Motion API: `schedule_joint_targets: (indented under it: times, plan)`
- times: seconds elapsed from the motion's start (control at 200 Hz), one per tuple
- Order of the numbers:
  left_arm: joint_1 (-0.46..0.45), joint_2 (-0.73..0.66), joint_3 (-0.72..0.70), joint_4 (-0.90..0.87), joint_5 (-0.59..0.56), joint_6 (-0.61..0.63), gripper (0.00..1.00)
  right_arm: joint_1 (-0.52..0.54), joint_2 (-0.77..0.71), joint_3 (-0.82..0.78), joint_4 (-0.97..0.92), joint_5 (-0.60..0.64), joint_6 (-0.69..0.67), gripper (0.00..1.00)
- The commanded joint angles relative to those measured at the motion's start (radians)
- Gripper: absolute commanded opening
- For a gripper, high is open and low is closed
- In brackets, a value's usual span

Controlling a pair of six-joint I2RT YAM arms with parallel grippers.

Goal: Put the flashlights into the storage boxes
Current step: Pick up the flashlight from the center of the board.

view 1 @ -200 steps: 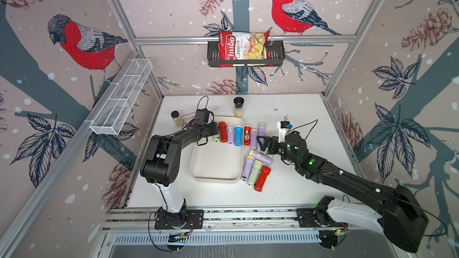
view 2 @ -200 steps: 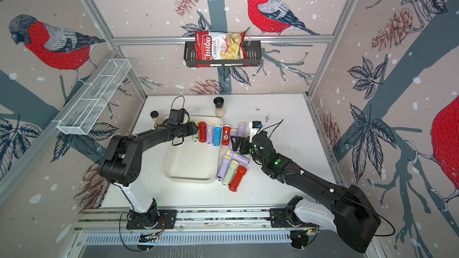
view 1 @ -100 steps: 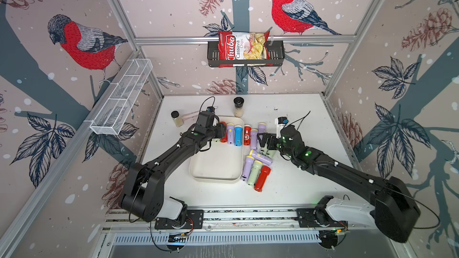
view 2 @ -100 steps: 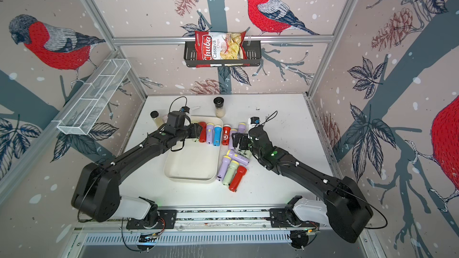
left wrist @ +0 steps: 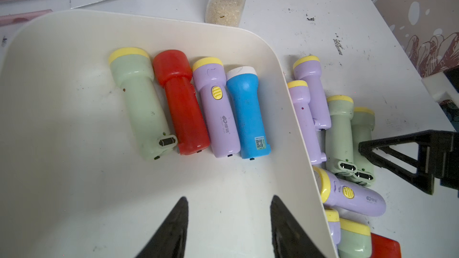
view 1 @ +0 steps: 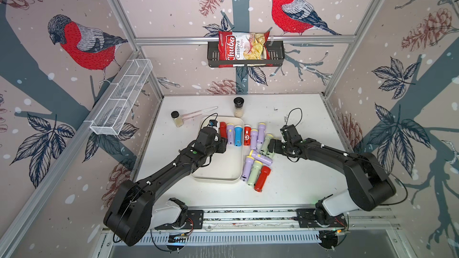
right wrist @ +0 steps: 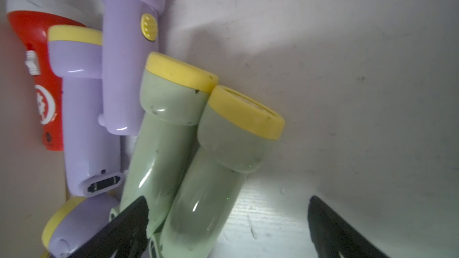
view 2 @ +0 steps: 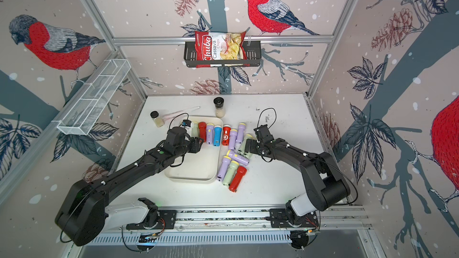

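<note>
Our right gripper (right wrist: 227, 202) stands wide open and empty, straddling the butt of a pale green flashlight (right wrist: 231, 140) on the table (right wrist: 347, 70), right of the tray (left wrist: 62, 145); its long axis runs ahead, in line with the jaws; our left gripper (left wrist: 228, 202) hovers part open, empty, over the tray.

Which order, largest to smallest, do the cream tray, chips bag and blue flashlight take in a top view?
1. cream tray
2. chips bag, though hanging higher, likely nearer the camera
3. blue flashlight, clearly smallest
</note>
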Motion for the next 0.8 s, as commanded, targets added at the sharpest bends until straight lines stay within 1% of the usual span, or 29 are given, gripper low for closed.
schedule_joint_targets:
  times: [0.0, 0.135, 0.31, 0.42, 0.55, 0.79]
  plan:
    - [-0.002, 0.009, 0.003, 0.034, -0.012, 0.014, 0.53, -0.006, 0.019, 0.023, -0.027, 0.000, -0.007, 0.98]
    - [-0.002, 0.012, -0.009, 0.059, -0.006, 0.013, 0.53, -0.007, 0.060, 0.062, -0.064, 0.044, -0.025, 0.94]
    - [-0.003, -0.010, -0.027, 0.077, -0.019, 0.006, 0.53, -0.006, 0.109, 0.103, -0.125, 0.122, -0.036, 0.82]
    - [-0.002, -0.021, -0.030, 0.072, -0.038, 0.016, 0.53, -0.007, 0.129, 0.129, -0.150, 0.172, -0.042, 0.79]
    - [-0.002, -0.029, -0.029, 0.068, -0.045, 0.019, 0.53, -0.007, 0.145, 0.166, -0.148, 0.167, -0.065, 0.72]
    - [-0.002, -0.036, -0.031, 0.060, -0.063, 0.018, 0.53, -0.011, 0.192, 0.226, -0.150, 0.189, -0.085, 0.71]
